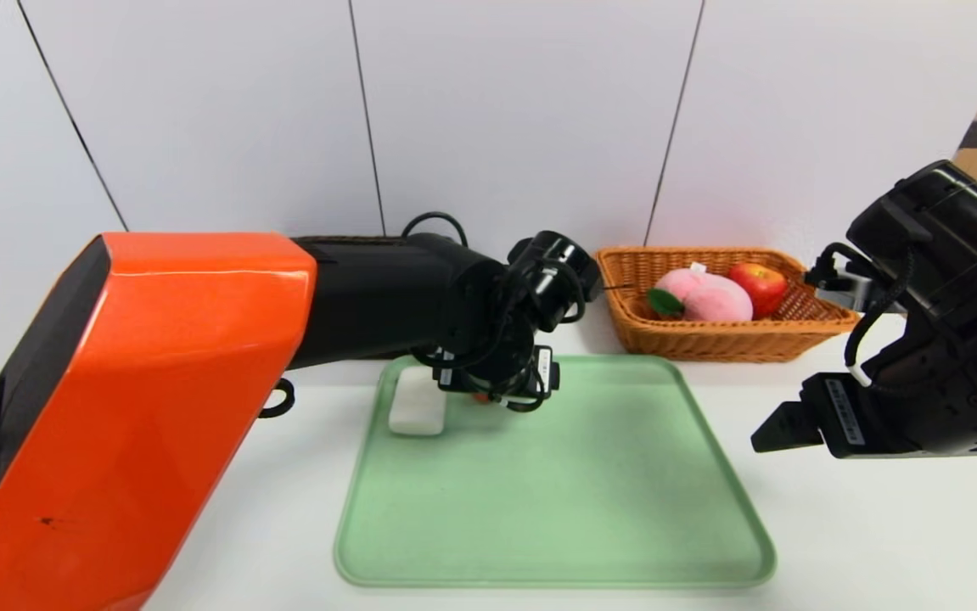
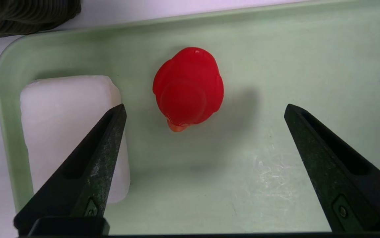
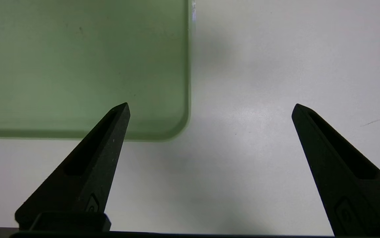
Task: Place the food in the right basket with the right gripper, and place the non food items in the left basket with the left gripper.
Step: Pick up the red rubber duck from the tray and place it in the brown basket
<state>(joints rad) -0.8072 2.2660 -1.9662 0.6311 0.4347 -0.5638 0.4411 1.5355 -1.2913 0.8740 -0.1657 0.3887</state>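
Note:
A white block (image 1: 417, 400) (image 2: 64, 125) and a small red rubber duck (image 2: 188, 87) lie in the far left corner of a green tray (image 1: 556, 509). My left gripper (image 1: 496, 392) (image 2: 205, 106) hovers over them, open. The red duck sits just beyond the gap between its fingertips, and one finger (image 2: 90, 172) overlaps the block. The right basket (image 1: 713, 344) holds the pink peach (image 1: 709, 299) and the apple (image 1: 761, 284). My right gripper (image 1: 772, 434) (image 3: 210, 104) hangs open and empty beside the tray's right edge. The left basket (image 2: 28, 15) shows only as a dark wicker corner.
The tray (image 3: 77, 66) fills the middle of the white table (image 1: 878, 526), and most of its surface is bare. My orange left arm (image 1: 140, 407) blocks the table's left side. A white panelled wall stands right behind the baskets.

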